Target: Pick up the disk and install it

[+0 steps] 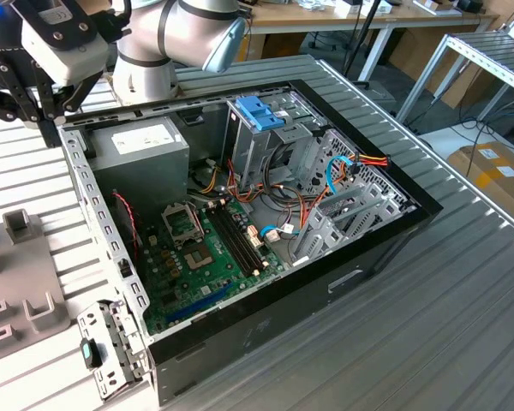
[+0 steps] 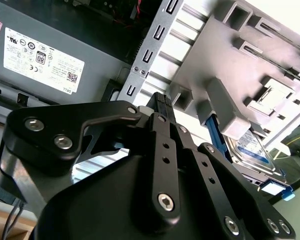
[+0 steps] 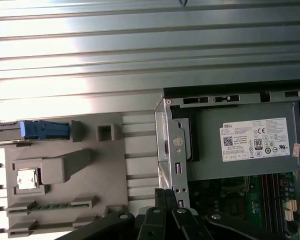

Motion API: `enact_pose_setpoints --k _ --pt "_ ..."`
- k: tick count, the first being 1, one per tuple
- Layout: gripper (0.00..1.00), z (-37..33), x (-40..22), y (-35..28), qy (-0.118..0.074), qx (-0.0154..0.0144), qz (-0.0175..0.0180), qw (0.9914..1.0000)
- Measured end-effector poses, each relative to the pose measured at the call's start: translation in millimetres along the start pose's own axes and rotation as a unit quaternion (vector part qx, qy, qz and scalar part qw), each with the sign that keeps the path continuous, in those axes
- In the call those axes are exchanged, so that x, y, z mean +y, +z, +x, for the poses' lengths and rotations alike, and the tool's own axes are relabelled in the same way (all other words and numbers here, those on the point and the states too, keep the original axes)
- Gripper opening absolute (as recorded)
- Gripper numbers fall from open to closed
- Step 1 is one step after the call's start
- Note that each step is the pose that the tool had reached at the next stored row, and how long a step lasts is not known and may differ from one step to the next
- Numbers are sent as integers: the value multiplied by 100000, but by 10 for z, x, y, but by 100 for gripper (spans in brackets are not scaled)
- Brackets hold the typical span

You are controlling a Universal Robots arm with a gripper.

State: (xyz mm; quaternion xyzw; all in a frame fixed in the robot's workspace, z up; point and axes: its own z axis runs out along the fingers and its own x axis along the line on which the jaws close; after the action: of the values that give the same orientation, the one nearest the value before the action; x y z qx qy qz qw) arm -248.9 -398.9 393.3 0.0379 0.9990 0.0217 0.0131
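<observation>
Ribbed table (image 1: 428, 325), arm (image 1: 180, 34) angled down, closed pincer (image 1: 48, 120) at case (image 1: 265, 317) corner

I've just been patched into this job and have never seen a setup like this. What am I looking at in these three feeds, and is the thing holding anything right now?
The machine is one robot arm with a black gripper at its end.

The exterior view comes from a camera off the arm. It shows an open computer case lying on a ribbed metal table. A grey plastic tray sits beside the case, on the exterior view's left.

The two wrist views come from cameras riding on the arm, so the gripper's black links appear up close in them. In both, the gripper sits over the case's edge, near the power supply.

The disk, a dark drive in a blue carrier, lies in the tray, not gripped. The jaws look closed together and hold nothing.
</observation>
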Motion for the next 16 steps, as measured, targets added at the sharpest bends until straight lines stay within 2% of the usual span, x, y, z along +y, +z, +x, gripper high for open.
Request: enact_pose_setpoints --k 16 --pt "11 58 -4 -2 1 0 1 100000"
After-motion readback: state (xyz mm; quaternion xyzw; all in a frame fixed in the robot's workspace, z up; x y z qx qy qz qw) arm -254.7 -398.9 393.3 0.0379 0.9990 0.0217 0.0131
